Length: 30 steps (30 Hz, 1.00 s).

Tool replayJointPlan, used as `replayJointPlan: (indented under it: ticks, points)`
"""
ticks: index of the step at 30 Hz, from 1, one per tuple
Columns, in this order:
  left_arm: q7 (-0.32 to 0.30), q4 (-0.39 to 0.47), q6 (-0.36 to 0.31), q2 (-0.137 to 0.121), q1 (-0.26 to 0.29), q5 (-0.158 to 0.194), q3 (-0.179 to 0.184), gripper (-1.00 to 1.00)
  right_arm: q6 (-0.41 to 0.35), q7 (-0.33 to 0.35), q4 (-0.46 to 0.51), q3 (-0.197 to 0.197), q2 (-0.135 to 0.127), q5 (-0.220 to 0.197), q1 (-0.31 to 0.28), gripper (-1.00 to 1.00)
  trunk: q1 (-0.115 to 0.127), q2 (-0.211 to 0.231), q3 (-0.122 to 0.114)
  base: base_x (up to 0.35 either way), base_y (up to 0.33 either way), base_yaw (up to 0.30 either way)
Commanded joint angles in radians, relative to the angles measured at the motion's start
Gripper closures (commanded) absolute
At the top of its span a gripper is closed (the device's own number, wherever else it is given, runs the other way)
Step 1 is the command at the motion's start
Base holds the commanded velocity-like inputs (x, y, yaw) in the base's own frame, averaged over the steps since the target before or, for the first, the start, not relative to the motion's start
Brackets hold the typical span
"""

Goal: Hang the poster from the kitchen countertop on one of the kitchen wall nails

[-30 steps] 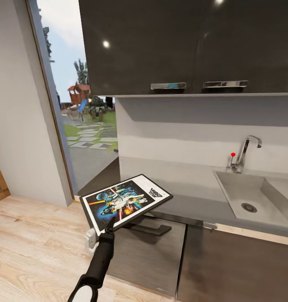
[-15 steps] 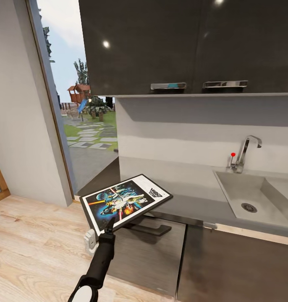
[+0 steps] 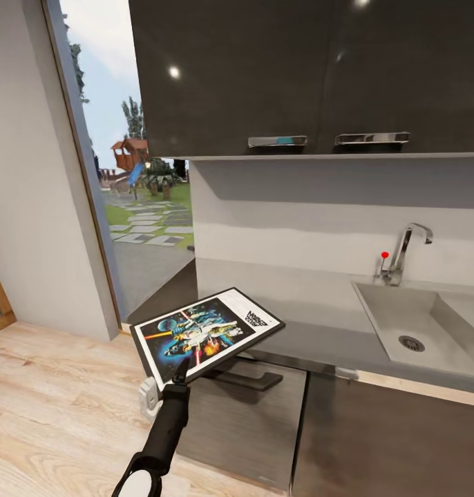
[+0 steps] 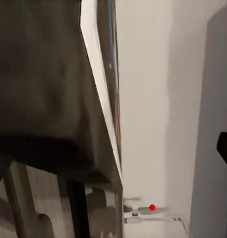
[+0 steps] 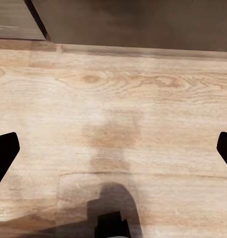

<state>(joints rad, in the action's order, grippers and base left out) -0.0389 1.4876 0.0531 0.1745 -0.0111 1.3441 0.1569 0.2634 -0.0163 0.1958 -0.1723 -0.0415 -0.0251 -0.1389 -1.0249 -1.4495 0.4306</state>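
The black-framed Star Wars poster rests jutting out over the edge at the left end of the light-grey countertop, picture side up. My left gripper is open around its near lower edge, with the arm reaching up from below. In the left wrist view the poster looms close as a dark slab with a pale edge. My right gripper is open over the wooden floor, nothing between its dark fingertips. The wall nail is out of view.
A moulded sink and chrome tap lie at the countertop's right. Dark upper cabinets hang above the counter. A tall window or doorway opens left of it, beside a pale wall. Light wooden floor spreads below.
The whole view has shifted very slightly; the poster and my left gripper hold the same pose.
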Motion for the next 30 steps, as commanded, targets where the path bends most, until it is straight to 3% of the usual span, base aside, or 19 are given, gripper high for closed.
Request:
replayJointPlan:
  ticks: [1, 12, 13, 19, 30]
  points:
    - [-0.004, 0.0, 0.004, 0.0, 0.0, 0.01, 0.001, -1.0, 0.004, -0.001, -0.001, 0.0, 0.0, -0.003, -0.001, -1.0, 0.0, 0.0, 0.001, 0.033, 0.0, 0.0]
    - [-0.008, 0.007, 0.004, 0.0, -0.001, 0.01, 0.001, -1.0, 0.004, -0.001, -0.001, 0.0, 0.0, -0.003, -0.001, -1.0, 0.0, 0.0, 0.001, 0.006, 0.0, 0.0]
    - [-0.02, 0.007, 0.005, 0.0, -0.001, 0.01, 0.001, 1.0, 0.004, -0.001, -0.001, 0.0, 0.0, -0.003, -0.001, -1.0, 0.0, 0.0, 0.001, 0.0, 0.0, 0.0]
    - [-0.085, 0.005, 0.001, 0.0, 0.0, 0.01, 0.0, 1.0, 0.004, -0.001, -0.001, 0.0, 0.0, -0.003, -0.001, -1.0, 0.0, 0.0, 0.001, 0.0, 0.0, 0.0]
    - [-0.094, 0.006, 0.001, 0.0, -0.001, 0.01, 0.0, 1.0, 0.004, -0.001, -0.001, 0.0, 0.0, -0.003, -0.001, -1.0, 0.0, 0.0, 0.001, 0.0, 0.0, 0.0]
